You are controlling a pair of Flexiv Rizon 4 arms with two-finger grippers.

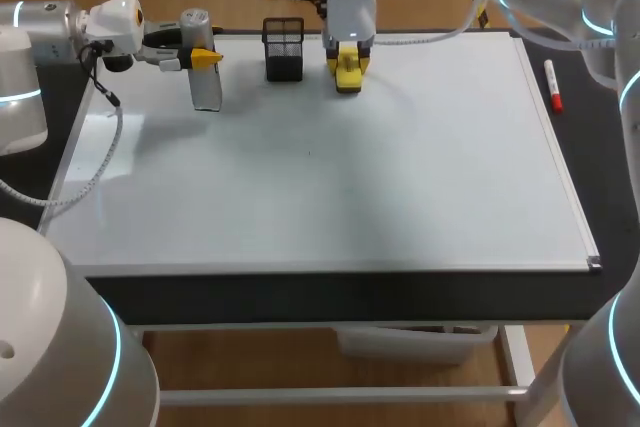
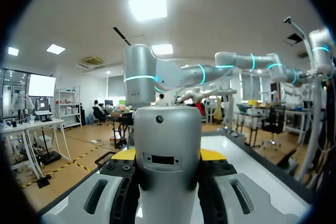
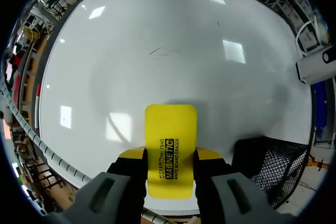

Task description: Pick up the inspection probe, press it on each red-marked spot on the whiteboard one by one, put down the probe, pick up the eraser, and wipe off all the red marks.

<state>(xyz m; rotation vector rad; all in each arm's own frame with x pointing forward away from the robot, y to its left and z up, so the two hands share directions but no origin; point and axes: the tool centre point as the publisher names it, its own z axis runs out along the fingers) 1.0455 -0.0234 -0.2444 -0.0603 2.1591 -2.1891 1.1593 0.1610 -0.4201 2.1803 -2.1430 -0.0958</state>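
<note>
Right fingers [image 3: 132,157] snug on yellow eraser [image 3: 170,148]; left fingers [image 1: 206,57] apparently around probe [image 1: 204,82].

Silver-grey cylindrical probe [image 1: 205,87], held upright between the fingers of the left claw [image 1: 205,57] over the far left corner of the whiteboard [image 1: 400,177]. Yellow rectangular eraser [image 1: 348,71], gripped by the right claw [image 1: 348,59] near the board's far edge.
</note>
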